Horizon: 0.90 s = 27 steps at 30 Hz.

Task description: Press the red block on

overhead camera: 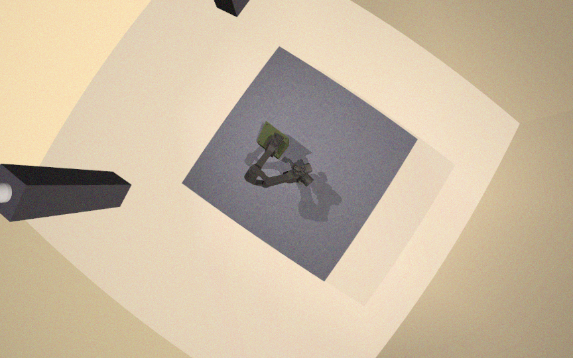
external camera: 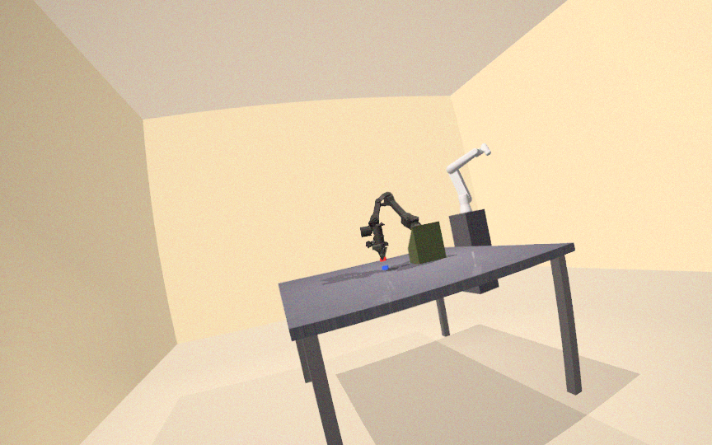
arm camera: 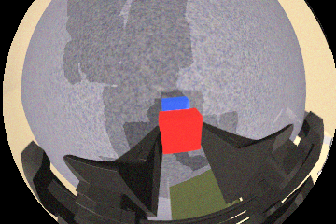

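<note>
Gripping the red block [external camera: 385, 259] [arm camera: 180, 132], the black gripper [external camera: 383, 257] [arm camera: 179, 128] points downward, its two jaws against opposite sides. Below, just apart, the blue block [external camera: 385, 268] [arm camera: 175, 104] sits on the grey table [overhead camera: 351, 146] [external camera: 342, 298] [arm camera: 247, 56]; lowering seems next.

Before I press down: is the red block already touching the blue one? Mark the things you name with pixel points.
No, the exterior view shows a gap between red block [external camera: 382, 259] [arm camera: 181, 132] and blue block [external camera: 385, 268] [arm camera: 175, 104].

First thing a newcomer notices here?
Probably the bright red block, clamped in the gripper above the blue block, which sits on the dark table. Next, the green box by the dark arm's base, and the white arm on its dark pedestal behind the table.
</note>
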Each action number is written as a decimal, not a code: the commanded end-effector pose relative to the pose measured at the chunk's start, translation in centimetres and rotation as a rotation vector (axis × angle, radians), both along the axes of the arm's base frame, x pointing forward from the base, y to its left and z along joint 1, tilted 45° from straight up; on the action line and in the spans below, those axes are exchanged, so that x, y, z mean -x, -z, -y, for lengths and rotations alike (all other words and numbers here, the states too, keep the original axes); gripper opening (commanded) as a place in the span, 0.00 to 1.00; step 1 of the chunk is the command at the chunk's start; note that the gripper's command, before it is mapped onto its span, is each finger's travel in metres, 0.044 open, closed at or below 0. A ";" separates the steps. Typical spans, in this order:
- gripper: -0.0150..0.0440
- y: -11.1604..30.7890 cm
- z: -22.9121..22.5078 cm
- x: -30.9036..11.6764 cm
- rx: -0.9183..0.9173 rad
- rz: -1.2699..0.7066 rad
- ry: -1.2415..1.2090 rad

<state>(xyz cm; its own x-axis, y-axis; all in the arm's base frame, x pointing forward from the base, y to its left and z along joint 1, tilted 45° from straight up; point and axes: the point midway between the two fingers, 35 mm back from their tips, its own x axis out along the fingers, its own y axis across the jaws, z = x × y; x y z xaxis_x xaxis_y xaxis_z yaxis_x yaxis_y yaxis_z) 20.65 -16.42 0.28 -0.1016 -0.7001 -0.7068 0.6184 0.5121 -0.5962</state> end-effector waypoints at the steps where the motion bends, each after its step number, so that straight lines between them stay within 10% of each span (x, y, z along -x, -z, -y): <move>1: 0.25 0.8 0.7 0.3 0.000 -0.008 0.004; 27: 0.25 2.2 2.2 0.7 0.002 -0.009 0.004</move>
